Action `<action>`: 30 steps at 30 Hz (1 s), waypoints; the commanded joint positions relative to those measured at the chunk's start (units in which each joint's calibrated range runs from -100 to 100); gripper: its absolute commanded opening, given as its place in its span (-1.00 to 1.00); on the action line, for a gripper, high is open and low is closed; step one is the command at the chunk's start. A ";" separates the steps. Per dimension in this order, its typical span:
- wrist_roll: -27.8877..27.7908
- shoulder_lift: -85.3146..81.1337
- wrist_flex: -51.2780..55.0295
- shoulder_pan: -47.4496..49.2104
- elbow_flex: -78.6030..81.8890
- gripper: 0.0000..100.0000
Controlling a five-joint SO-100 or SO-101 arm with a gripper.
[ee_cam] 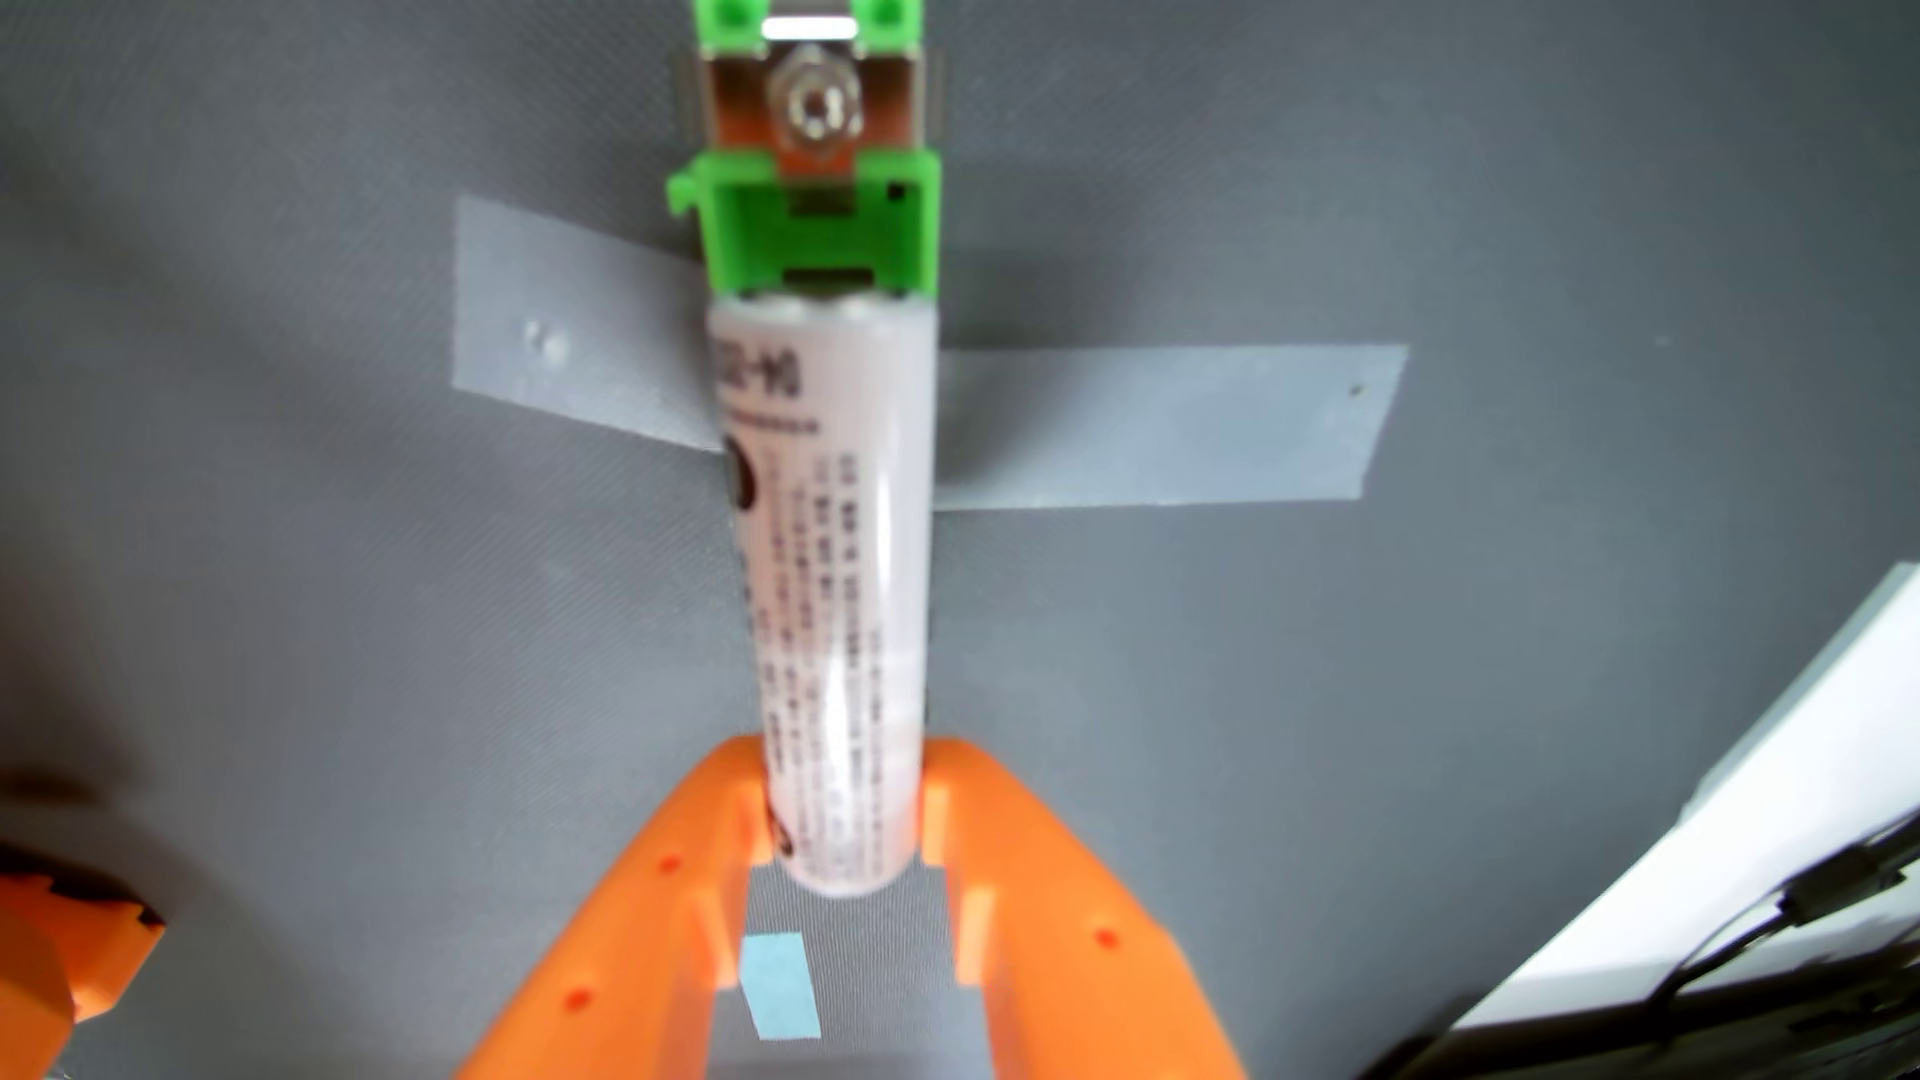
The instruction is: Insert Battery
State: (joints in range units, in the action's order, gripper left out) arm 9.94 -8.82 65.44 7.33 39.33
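In the wrist view a white cylindrical battery (831,582) with small black print runs from the orange gripper (844,820) up the middle of the picture. The gripper's two orange fingers (665,914) are shut on the battery's near end. The battery's far end meets the near green end block of the battery holder (821,223), a green plastic frame with metal contact plates and a round metal contact at the top centre. The holder is held to the grey mat by a strip of grey tape (1164,426) passing under it.
A small light-blue tape patch (779,981) lies on the grey mat (312,571) between the fingers. A white surface with black cables (1766,893) fills the lower right corner. Another orange arm part (62,935) shows at the lower left edge.
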 commanded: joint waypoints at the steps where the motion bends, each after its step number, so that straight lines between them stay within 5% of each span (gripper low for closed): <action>1: 0.00 -2.06 -0.24 -0.25 -0.11 -0.97; 30: 1.19 -1.98 -0.33 3.76 -0.02 -0.97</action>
State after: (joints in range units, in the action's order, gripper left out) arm 11.16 -8.90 65.44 11.10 39.51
